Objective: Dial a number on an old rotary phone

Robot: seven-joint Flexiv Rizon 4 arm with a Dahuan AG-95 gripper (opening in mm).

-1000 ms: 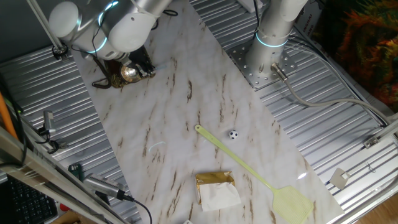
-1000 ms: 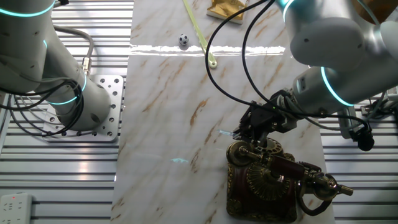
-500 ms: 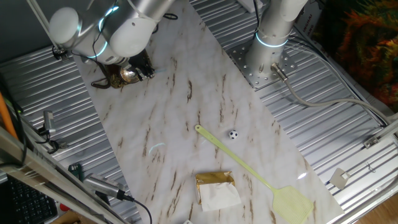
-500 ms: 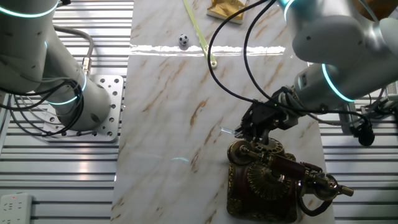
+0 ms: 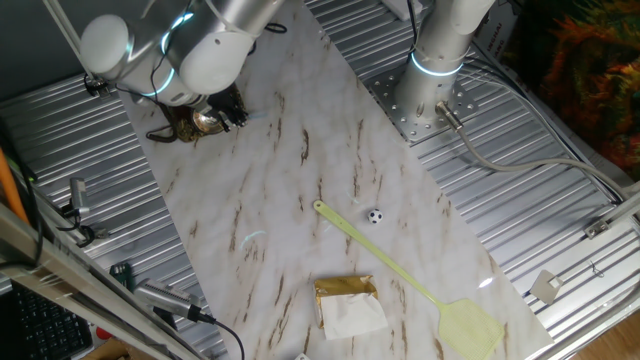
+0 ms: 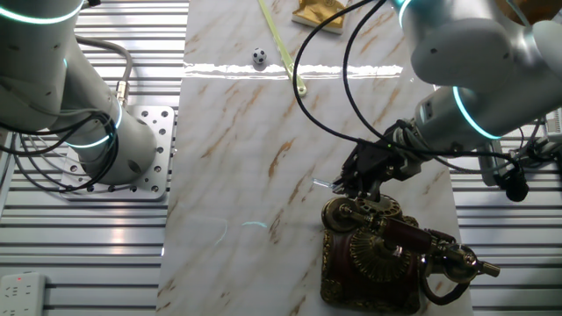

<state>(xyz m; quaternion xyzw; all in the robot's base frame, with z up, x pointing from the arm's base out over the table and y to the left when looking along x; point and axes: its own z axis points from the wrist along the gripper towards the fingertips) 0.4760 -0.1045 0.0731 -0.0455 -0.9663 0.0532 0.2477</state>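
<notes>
Well away from phone (image 6: 378, 256): swatter (image 5: 410, 283), ball (image 5: 374, 215).

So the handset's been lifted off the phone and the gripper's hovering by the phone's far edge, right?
Not quite: the handset lies across the old rotary phone on its cradle, as the other fixed view shows. The gripper is indeed by the phone's far edge.

No writing, label, brand or number can be read anywhere in either view; the phone's dial (image 6: 379, 253) is too small and blurred to show any digits.
</notes>
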